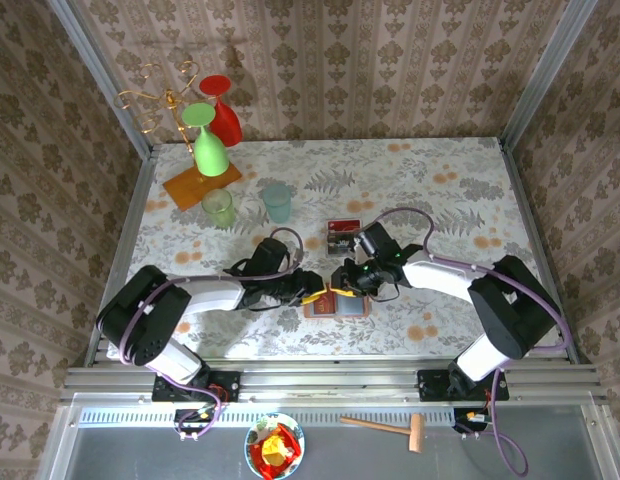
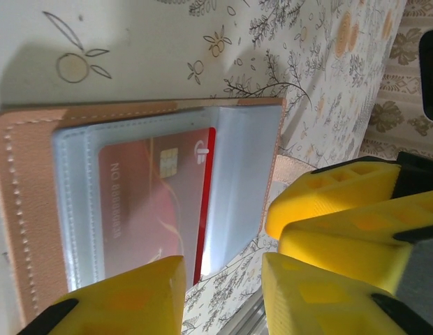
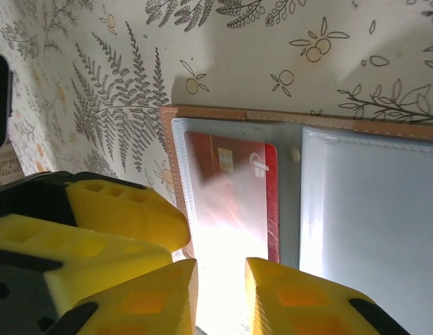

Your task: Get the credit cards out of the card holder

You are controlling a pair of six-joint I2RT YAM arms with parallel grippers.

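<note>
On the tabletop [image 1: 440,190], the card holder [image 2: 24,209] lies open, a red credit card [image 2: 153,202] inside its clear sleeve [image 2: 237,181]; left gripper [image 2: 223,276] jaws stand apart at its edge; right gripper [image 3: 221,276] jaws narrow, grip unclear.

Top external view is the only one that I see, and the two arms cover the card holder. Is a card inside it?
Observer: Yes. The left wrist view shows a red card with a chip, inside a clear pocket of the open card holder.
Operator: Do the jaws of the right gripper hold it?
Observer: I cannot tell. In the right wrist view the right gripper has a narrow gap at the pocket's edge, and glare hides the contact.
Operator: And the left gripper?
Observer: The left gripper has its jaws apart, with tablecloth showing between them.
</note>
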